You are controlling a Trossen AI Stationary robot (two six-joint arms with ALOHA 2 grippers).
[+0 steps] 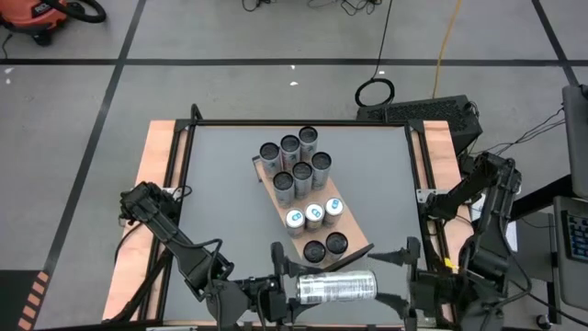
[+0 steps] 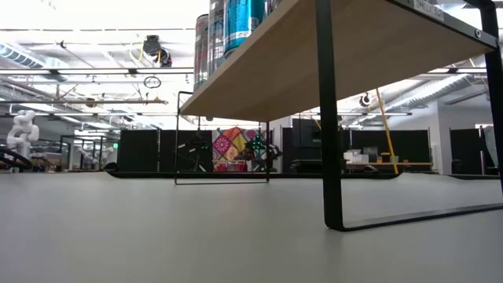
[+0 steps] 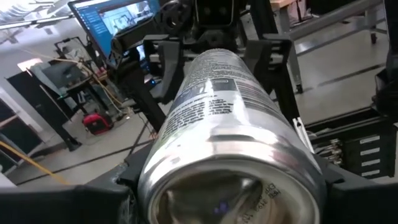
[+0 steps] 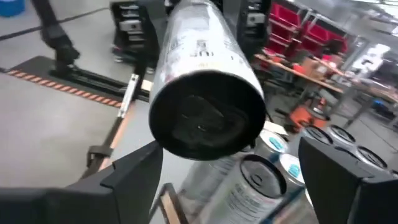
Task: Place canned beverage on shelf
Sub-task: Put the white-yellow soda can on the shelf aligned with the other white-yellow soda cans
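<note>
A silver canned beverage (image 1: 336, 287) lies level in the air over the table's near edge. My left gripper (image 1: 292, 287) is shut on the end toward the table's left. My right gripper (image 1: 388, 280) is open at the other end (image 4: 205, 118); its fingers (image 4: 134, 174) stand wide on either side, clear of the can. The shelf (image 1: 353, 253) is a light-brown board on black legs (image 2: 326, 118) in mid-table. Several cans (image 1: 299, 164) stand upright on it. My left gripper pinches the can's wall near its left end (image 3: 152, 168) between its two fingers (image 3: 121, 190), one on each side. The fingers come level from the table's left and lie along the can. The can is held level, lifted clear of table and shelf.
The cans stand in rows along the shelf, seen from below in the low view (image 2: 228, 31). A keyboard (image 1: 418, 110) lies beyond the table's far right corner. Bare grey tabletop (image 1: 220, 202) lies left of the shelf.
</note>
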